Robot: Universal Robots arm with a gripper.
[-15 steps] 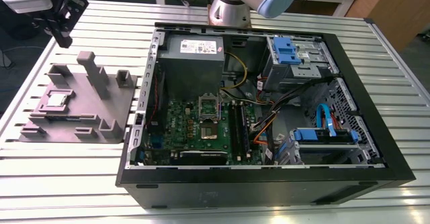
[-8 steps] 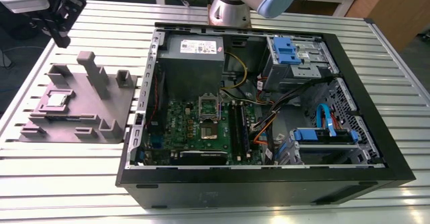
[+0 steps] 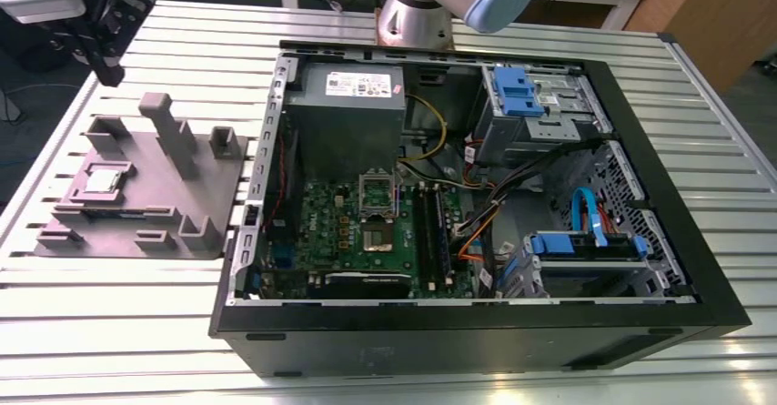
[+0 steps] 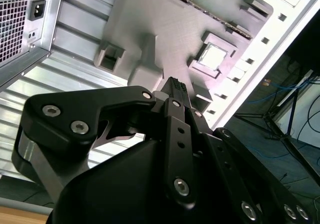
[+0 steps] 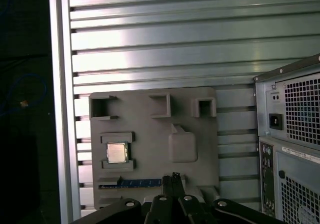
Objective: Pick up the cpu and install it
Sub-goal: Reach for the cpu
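One small square cpu (image 3: 101, 180) lies flat in a recess of the grey holder block (image 3: 146, 207) at the exterior view's left. The block rests on the slatted surface (image 3: 122, 332) beside the open computer case (image 3: 486, 328). The gripper (image 3: 109, 73) hangs in the upper left of that frame, over the holder's far end. The cpu lies down-frame from it and apart from it, while the motherboard (image 3: 364, 223) sits inside the case toward the exterior view's right.

In the second wrist view the gripper (image 4: 175, 84) has its fingertips drawn together with nothing between them, aimed at the holder block (image 4: 150, 24). The cpu (image 4: 212, 56) shows its pale silvery top beyond the tips, on the side away from the case's rear panel (image 4: 20, 24).

In the first wrist view the gripper (image 5: 173, 176) hovers over the holder's edge, just beside a long memory stick (image 5: 130, 182) lying in its slot. The cpu (image 5: 117, 152) sits between two raised bars, past that stick and farther from the case (image 5: 290, 134). Being square, it has no long axis, and its edges run parallel to the holder's. Judging by this, the gap left to close runs sideways, away from the case, and downward.
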